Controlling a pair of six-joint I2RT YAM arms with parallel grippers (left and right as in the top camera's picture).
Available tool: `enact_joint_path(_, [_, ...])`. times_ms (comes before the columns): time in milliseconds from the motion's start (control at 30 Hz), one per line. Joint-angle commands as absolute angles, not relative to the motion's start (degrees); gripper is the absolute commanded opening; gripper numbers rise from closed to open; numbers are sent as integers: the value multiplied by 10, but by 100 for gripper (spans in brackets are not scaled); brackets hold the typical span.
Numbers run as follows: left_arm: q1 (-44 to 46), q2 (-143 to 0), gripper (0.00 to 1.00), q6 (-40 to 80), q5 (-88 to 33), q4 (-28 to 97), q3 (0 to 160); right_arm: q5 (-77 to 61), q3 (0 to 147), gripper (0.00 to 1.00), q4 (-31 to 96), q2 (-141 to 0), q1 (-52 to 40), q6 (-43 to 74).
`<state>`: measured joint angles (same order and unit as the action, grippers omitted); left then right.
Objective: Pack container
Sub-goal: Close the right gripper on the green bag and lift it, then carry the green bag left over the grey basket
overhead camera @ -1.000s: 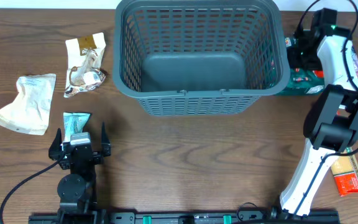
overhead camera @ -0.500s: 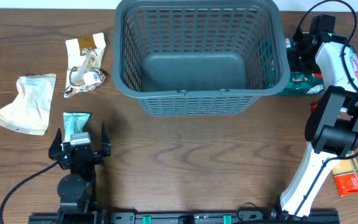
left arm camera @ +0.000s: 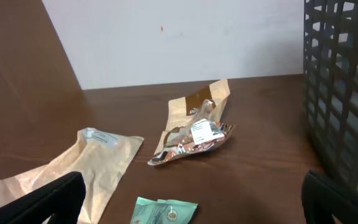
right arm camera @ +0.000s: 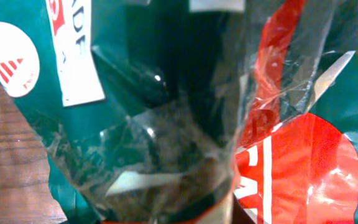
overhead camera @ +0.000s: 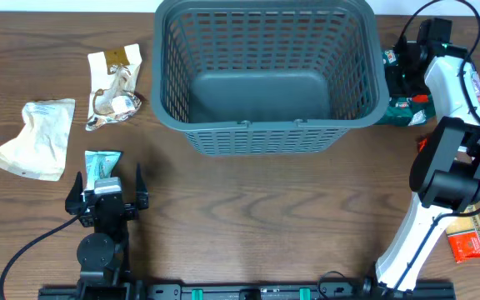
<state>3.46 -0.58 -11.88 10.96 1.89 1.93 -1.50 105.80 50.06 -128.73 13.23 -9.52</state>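
Three packets lay on the left part of the counter: a beige pouch farthest left, a brown-and-foil wrapper further back toward the basket, and a teal sachet nearer the front. At the front edge the left tool sat with its fingers wide apart and nothing held. The sachet lay just ahead of it.

At centre rear the basket stood upright and empty, its solid floor bare.

To the right, the right tool reached down beside the basket's right wall, with its jaws together on a green packet that lay against that wall. The right wrist view was filled with crinkled green, clear and red film close to the lens. The fingers could not be picked out there. A white printed packet was partly hidden under the right arm. A red-and-yellow packet sat at the front right, partly under the right arm.

Judgement: the step in hand was the first pick. The green packet was gripped and nothing was packed yet. Whether the packet had left the counter could not be told. The next move called for a lift clear of the rolled rim, a short carry left over the opening, then release. The thin film might slip.

Surface: dark brown wood grain, matte. Room: a plain white wall stood behind the counter in the left wrist view. Nothing more of the room showed.
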Motion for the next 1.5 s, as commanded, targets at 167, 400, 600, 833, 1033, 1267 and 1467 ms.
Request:
enact_joint_path(167, [32, -2, 99, -122, 120, 29, 2, -20, 1021, 2, 527, -1312, 141, -86])
enact_joint_path(400, [32, -2, 99, -122, 120, 29, 2, -1, 1022, 2, 526, -1232, 141, -86])
enact_joint_path(600, [32, -2, 99, -122, 120, 29, 2, 13, 1023, 2, 522, -1147, 141, -86])
enact_joint_path(833, [32, -2, 99, -122, 120, 29, 2, 51, 1023, 1, 525, -1047, 141, -86])
enact_joint_path(1033, [32, -2, 99, -122, 120, 29, 2, 123, 1023, 1, 529, -953, 141, -67])
enact_joint_path(1267, [32, -2, 99, -122, 120, 29, 2, 120, 1023, 1, 525, -849, 136, -67])
enact_joint_path(1467, [32, -2, 99, -122, 120, 29, 2, 88, 1034, 1, 522, -791, 117, -89])
